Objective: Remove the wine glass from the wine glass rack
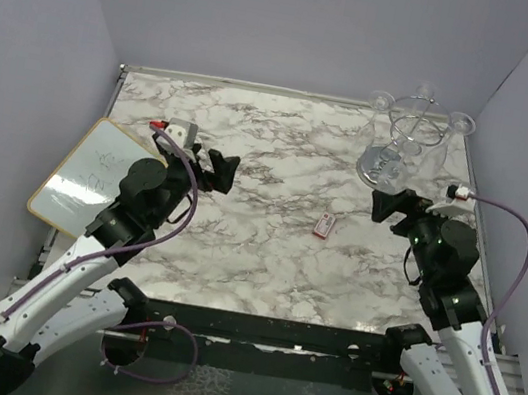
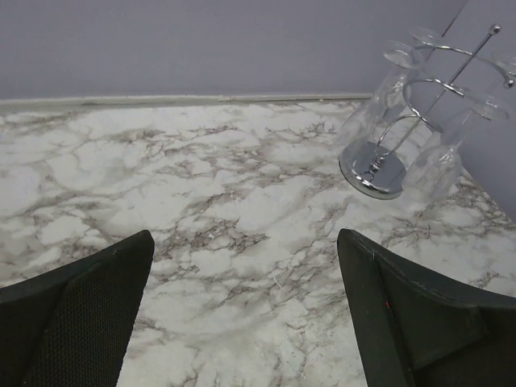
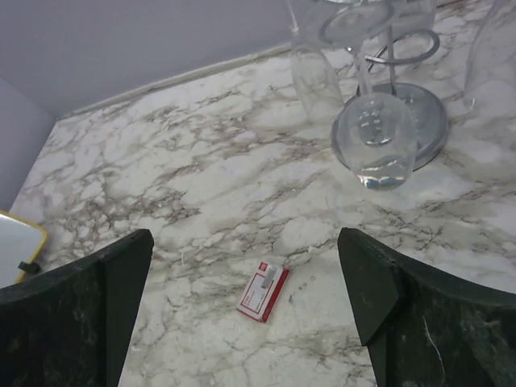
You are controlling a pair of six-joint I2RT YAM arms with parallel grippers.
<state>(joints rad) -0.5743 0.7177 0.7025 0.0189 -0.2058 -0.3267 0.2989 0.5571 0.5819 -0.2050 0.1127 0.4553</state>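
Your right gripper (image 1: 397,202) has its jaws spread wide with nothing between them. It sits on the near side of the wine glass rack (image 2: 377,171), close to it but not touching. The rack stands in the far right corner of the table (image 1: 284,140), by the right wall. From the right wrist view it lies ahead and to the right of the fingers, and the closest wine glass (image 3: 375,145) hangs bowl down between you and the post.

Your left gripper (image 1: 222,172) is also fully apart and empty. It is over the left half of the table, well apart from the rack, which shows far right in its wrist view.

The rack is thin silver wire with a round mirror-bright base, a straight central post and a looped ring on top. Several clear glasses hang from it upside down, their feet up at the ring. The tabletop is glossy white marble with grey-brown veins. A small flat red and white packet (image 1: 323,226) lies mid-table, and a yellow-framed whiteboard (image 1: 86,173) lies at the left edge.
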